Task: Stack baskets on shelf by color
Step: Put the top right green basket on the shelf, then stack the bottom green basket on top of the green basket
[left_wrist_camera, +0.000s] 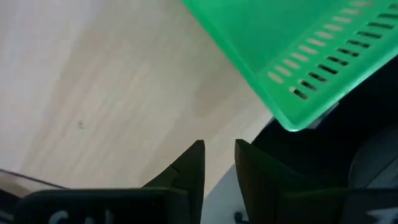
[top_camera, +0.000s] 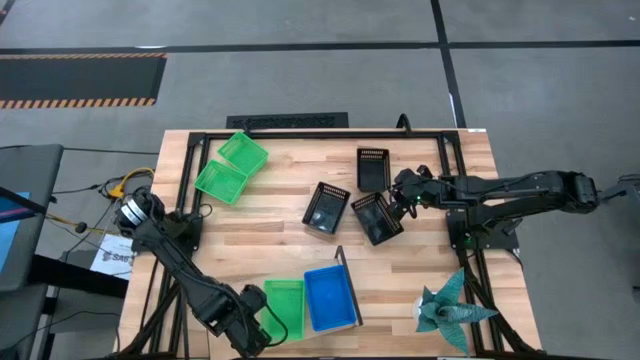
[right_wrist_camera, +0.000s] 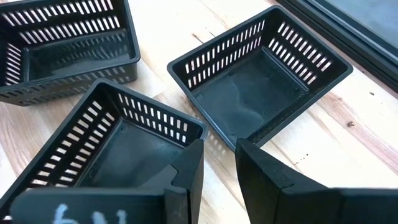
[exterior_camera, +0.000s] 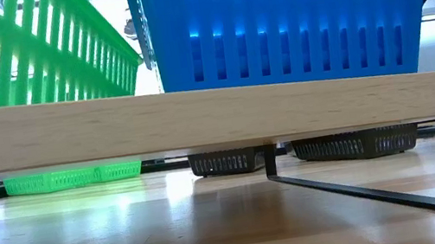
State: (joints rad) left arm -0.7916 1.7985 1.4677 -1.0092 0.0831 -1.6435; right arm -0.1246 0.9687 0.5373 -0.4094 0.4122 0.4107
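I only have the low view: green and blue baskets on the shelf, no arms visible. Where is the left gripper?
Observer: The left gripper is beside the green basket on the shelf, fingers apart, holding nothing.
Operator: And the right arm?
Observer: The right gripper is at the rim of one of the three black baskets, which are all unstacked on the table.
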